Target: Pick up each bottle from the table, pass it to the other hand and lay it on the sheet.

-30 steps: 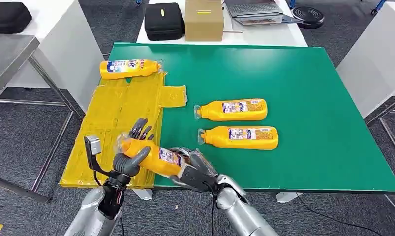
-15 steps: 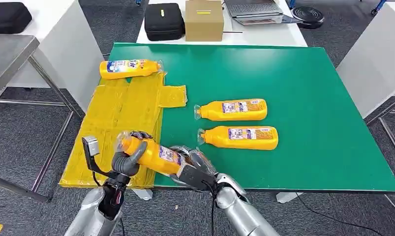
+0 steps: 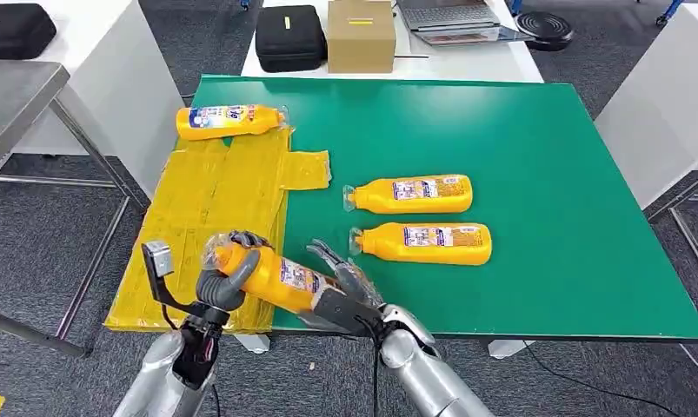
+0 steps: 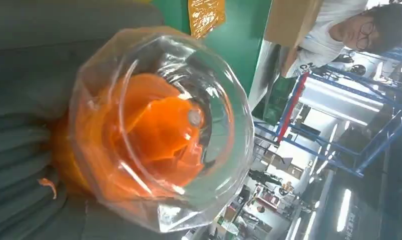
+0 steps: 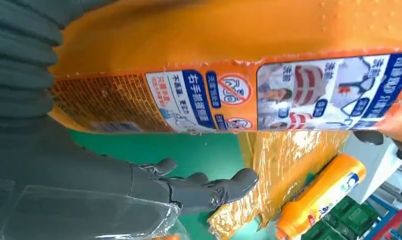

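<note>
Left hand (image 3: 226,276) clasps the neck end of an orange bottle (image 3: 271,274) at the near edge of the tabletop (image 3: 536,156), its fingers wrapped around the capped tip, while the right hand (image 3: 343,291) lies under the bottle's base end with its fingers spread and lifted off the label, holding nothing. The right wrist view shows those dark fingers (image 5: 209,187) held apart from the bottle's printed side. The bottle hangs between the two hands, just above the near left corner where the yellow sheet (image 3: 215,208) covers the green surface and hangs over the left edge. One bottle already on the sheet (image 3: 228,121) lies at its far end, and two more bottles (image 3: 415,193) wait side by side near the middle of the tabletop.

The handover appears all but complete, with the weight now carried on the left side. To finish it well, the right hand should draw straight back clear of the base before the left arm swings, so no finger catches the label. The left hand grips only the narrow end, so the heavy body may droop; a slow, low carry and a flat release on a bare part of the sheet should keep it from rolling.
</note>
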Robot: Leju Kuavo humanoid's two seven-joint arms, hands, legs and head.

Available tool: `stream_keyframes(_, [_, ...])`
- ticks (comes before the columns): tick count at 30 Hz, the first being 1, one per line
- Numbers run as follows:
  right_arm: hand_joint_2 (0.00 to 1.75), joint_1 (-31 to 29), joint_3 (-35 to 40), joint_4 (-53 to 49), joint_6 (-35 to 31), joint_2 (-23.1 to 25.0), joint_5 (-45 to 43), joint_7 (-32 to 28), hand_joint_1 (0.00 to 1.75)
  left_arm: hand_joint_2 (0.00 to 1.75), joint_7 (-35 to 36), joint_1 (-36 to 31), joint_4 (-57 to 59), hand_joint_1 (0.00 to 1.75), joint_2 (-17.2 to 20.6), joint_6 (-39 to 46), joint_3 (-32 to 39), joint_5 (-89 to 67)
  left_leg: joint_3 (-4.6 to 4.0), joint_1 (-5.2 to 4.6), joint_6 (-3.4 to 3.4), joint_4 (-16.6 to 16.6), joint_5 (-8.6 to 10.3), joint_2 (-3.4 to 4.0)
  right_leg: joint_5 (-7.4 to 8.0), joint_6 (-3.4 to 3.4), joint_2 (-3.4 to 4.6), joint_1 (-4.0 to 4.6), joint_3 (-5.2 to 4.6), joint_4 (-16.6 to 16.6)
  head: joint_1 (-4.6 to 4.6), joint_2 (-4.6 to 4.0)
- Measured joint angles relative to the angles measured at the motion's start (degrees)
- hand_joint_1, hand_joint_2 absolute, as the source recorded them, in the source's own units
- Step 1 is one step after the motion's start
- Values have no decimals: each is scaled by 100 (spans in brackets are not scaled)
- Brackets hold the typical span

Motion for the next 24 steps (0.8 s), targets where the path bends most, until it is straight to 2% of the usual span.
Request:
stream_keyframes(10, [0,127,-339,-636,-144,2,-629,-221,0,175,15,103,-234,175,2,109,7,-11,-1,0,0,0,0,0,0,0,0,0,-1,0,0,0])
stream_keyframes(24, [0,223,-415,-1093,22,0,-649,-96,0,175,22,41,-278,175,2,297,118,-72,0,0,0,0,0,1,0,0,0,0,-1,0,0,0])
